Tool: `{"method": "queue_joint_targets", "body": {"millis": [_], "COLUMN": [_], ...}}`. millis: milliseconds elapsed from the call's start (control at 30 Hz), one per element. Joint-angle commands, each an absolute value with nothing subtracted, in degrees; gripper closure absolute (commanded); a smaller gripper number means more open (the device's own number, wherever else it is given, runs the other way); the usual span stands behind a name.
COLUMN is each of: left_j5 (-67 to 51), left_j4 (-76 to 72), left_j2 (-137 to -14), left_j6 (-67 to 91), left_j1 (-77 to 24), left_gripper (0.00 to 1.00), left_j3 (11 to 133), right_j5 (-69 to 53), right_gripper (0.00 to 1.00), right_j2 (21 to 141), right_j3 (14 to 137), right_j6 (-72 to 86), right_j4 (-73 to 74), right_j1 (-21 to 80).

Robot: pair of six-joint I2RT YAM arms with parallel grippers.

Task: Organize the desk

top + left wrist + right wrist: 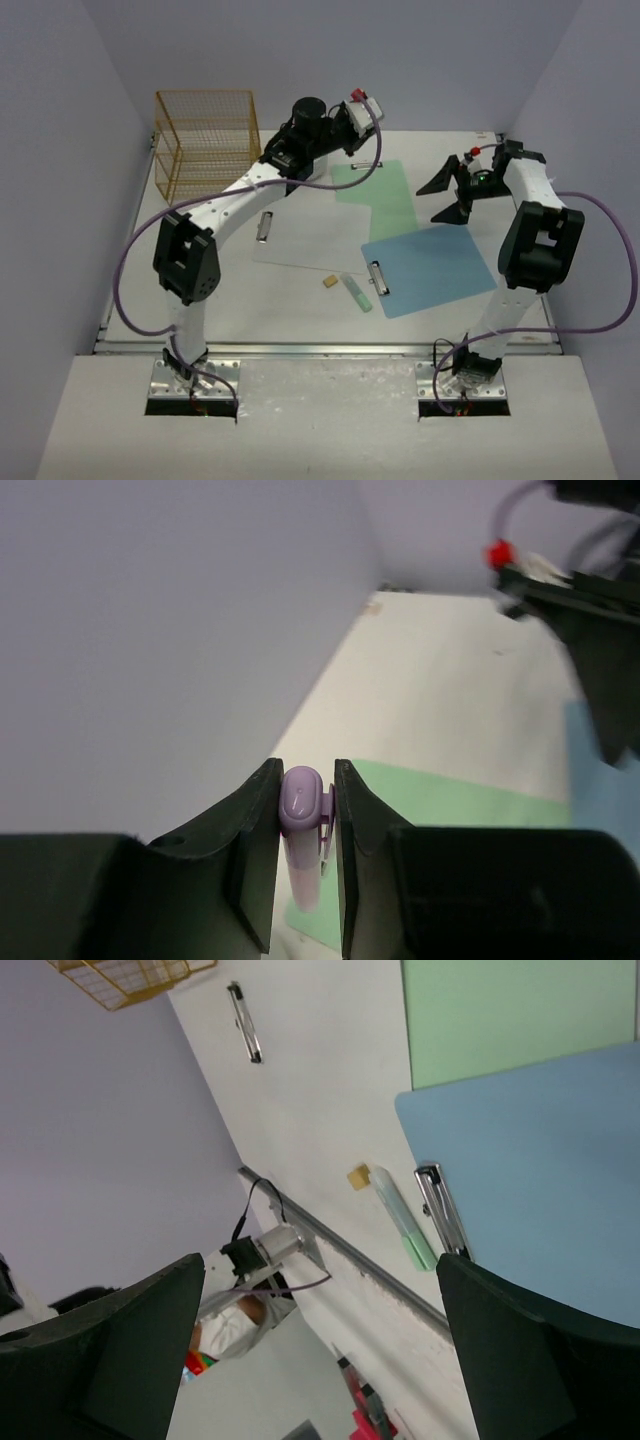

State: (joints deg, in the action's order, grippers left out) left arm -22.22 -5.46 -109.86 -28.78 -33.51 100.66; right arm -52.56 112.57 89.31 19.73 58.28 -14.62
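Observation:
The desk (250, 300) is a white tabletop with a metal rail along its front edge. My left gripper (335, 128) is raised at the back centre, above the green sheet (378, 190). In the left wrist view it (305, 780) is shut on a purple marker (302, 815), whose cap end faces the camera. My right gripper (442, 198) hangs open and empty over the back right, above the blue clipboard (430, 265). In the right wrist view its jaws (320, 1270) stand wide apart with nothing between them.
A yellow wire basket (205, 140) stands at the back left. A white clipboard (300, 240) with a metal clip (264, 227) lies mid-desk. A green highlighter (357, 293) and a small tan eraser (329, 282) lie near the blue clipboard's clip (379, 277). Lavender walls enclose the desk.

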Motion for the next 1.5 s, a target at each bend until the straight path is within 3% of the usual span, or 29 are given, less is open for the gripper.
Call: {"method": "queue_joint_targets", "body": {"millis": [0,300,667,1033,1267,1400,1467], "left_j5": [-12.3,-7.7,-7.7,-7.7,-8.4,-10.7,-11.8], "left_j4": [-10.2,-13.4,-14.6,-12.5,-11.8,-11.0,-11.8], "left_j2": [-119.1,-132.2,-129.8,-129.0,-127.1,-123.9,-119.2], "left_j6": [-17.1,-19.3,-19.9,-21.1,-20.6,-14.8,-10.9], "left_j1": [-29.4,-25.6,-23.4,-21.6,-21.6,-21.5,-21.5], "left_gripper": [1.0,1.0,1.0,0.99,0.43,0.35,0.35], "left_j3": [111.3,123.0,112.9,110.7,108.7,110.0,109.0], "right_j5": [-52.6,-52.1,-52.2,-53.5,-48.1,-34.0,-29.3], "right_gripper": [0.01,0.01,0.01,0.02,0.21,0.37,0.39], "right_j2": [107.6,104.4,105.1,104.3,102.0,97.6,94.7], "right_j3": [85.4,79.9,79.1,77.3,78.0,75.5,73.8], "right_j6": [16.8,16.1,15.7,13.5,7.1,-0.4,-5.2], "right_j4": [57.0,54.4,54.5,53.8,51.6,47.4,45.2], "right_j1": [-13.2,-13.5,-13.6,-13.6,-11.8,-3.9,4.5]}}
